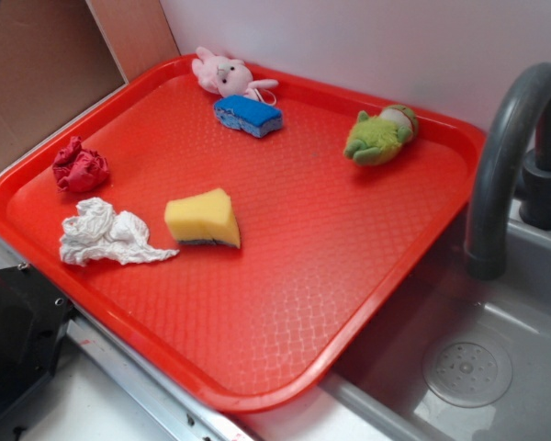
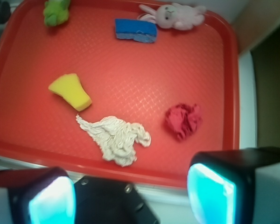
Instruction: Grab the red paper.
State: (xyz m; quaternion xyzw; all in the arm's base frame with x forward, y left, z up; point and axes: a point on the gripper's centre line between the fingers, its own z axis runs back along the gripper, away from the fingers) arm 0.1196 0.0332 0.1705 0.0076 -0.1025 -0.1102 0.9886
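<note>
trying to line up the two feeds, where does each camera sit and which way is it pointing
Exterior: sits high off one long edge of the red tray, looking down and across it toward the white wall, sink on the right; a dark shape at lower left may be part of the robot.
Wrist: sits on the arm behind the gripper, looking down at the tray from roughly the same side; two open fingers fill the bottom edge.
Shared: the red paper, white paper, yellow sponge, blue sponge and both plush toys.

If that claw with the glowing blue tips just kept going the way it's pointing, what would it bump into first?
Probably the white paper wad on the red tray, which lies nearest between the open fingers. The red paper sits off to one side. Depth is hard to judge.
</note>
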